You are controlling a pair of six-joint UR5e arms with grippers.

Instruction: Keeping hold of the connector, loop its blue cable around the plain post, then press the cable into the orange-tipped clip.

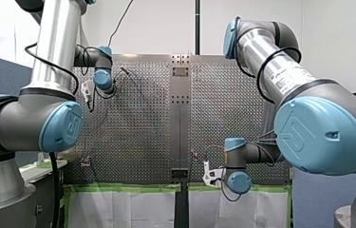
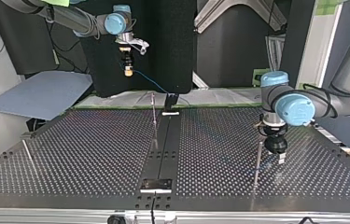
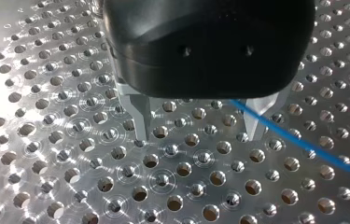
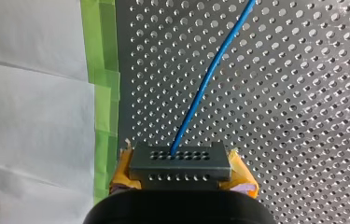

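While the yellow-padded right pincer (image 4: 182, 170) clamps the grey perforated block connector (image 4: 180, 161) and the metal-fingered left pincer (image 3: 197, 136) hangs released: best keep the thin blue cable (image 4: 205, 79) taut, looping low.

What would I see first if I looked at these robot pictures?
The bright blue cable jumps out: it runs from the grey connector, which my right gripper clamps between yellow pads, away over the holed table. In the left wrist view my left gripper hangs open close over the holes, with the cable passing beside one finger.
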